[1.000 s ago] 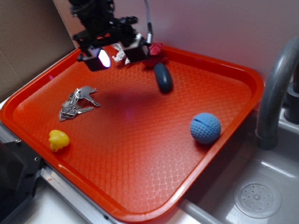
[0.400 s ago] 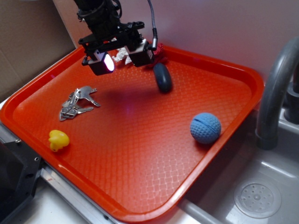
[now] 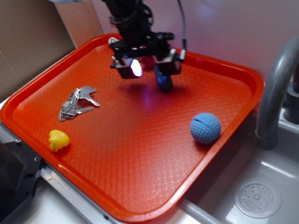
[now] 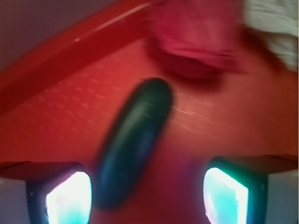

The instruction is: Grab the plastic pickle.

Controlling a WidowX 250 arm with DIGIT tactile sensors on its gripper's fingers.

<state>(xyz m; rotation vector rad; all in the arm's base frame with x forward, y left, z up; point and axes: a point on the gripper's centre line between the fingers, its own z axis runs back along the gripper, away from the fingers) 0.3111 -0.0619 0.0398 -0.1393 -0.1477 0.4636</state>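
Pickle [image 4: 133,149] lies flat on the orange tray [image 3: 140,154] near the far rim, just in front of a red cloth wad [image 4: 194,39]. Gripper [image 3: 148,69] hangs right above it, jaws wide and empty. In the wrist view the pickle's long axis runs diagonally, its near end close to the left fingertip [image 4: 67,196], so it sits off-centre in the gap; likely needs a shift left and some wrist rotation before closing. Blue ball [image 3: 205,128], keys [image 3: 77,102], and yellow duck [image 3: 58,140] lie well apart.
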